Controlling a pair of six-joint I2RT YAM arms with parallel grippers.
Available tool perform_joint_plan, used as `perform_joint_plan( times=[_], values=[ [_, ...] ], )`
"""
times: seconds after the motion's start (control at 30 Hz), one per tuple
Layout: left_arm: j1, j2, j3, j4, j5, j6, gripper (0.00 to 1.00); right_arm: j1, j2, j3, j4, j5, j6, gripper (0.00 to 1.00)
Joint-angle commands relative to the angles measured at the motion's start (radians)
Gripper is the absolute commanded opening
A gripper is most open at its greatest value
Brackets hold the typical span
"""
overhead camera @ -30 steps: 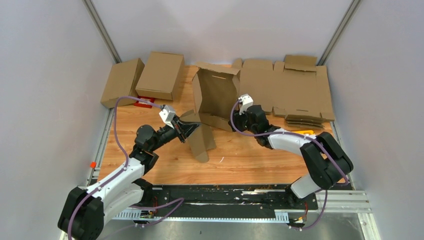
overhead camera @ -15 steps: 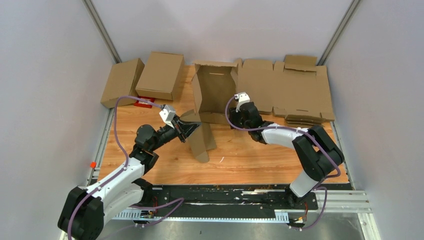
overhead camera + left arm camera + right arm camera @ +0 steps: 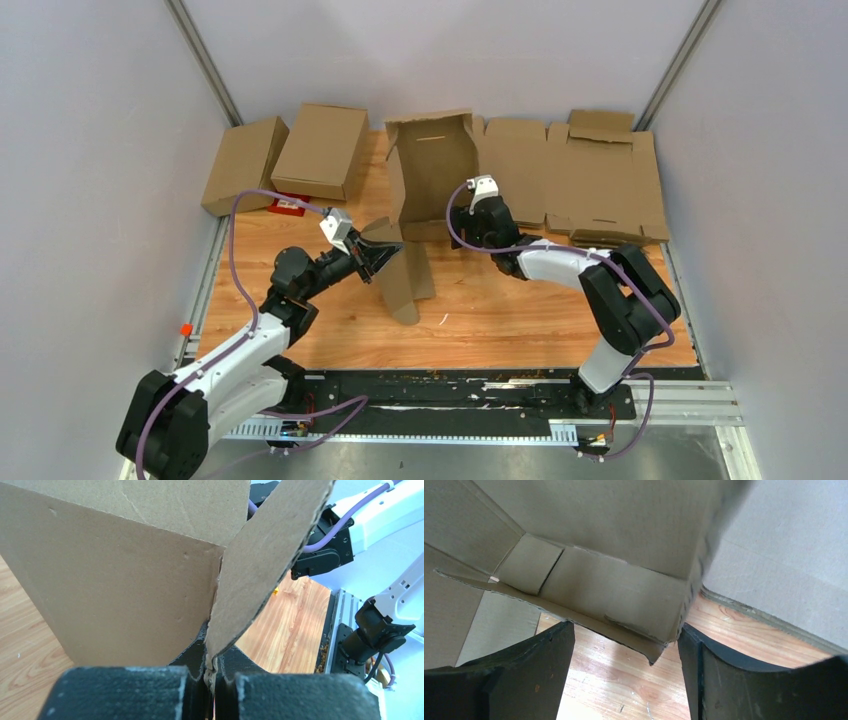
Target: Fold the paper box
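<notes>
Half folded at best, I judge: the paper box (image 3: 430, 175) stands between my arms, walls up but flaps loose, left gripper (image 3: 211, 674) pinching one flap (image 3: 260, 565), right gripper (image 3: 626, 630) spread about its near corner.

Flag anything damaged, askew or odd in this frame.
The box stands skewed and half-open, one flap pinched by the left gripper; that flap's edge looks ragged near the grip. Brown crumbs litter the black rail at the near edge.
</notes>
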Motion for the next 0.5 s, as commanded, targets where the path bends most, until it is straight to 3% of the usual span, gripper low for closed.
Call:
perform_joint_plan(
  times=[0.0,0.27,0.37,0.47],
  values=[
    [-0.012,0.012,0.034,-0.022,0.033,-0.019,0.00,0.002,0.016,0.059,0.025,-0.021,-0.064,0.77],
    [-0.012,0.018,0.034,-0.023,0.035,-0.019,0.00,0.000,0.034,0.077,0.027,-0.060,-0.127,0.74],
    [-0.012,0.019,0.036,-0.023,0.036,-0.019,0.00,-0.006,0.050,0.117,-0.019,-0.004,-0.127,0.86],
    [-0.012,0.018,0.036,-0.025,0.037,-0.018,0.00,-0.045,0.055,0.130,-0.023,-0.054,-0.109,0.93]
  ],
)
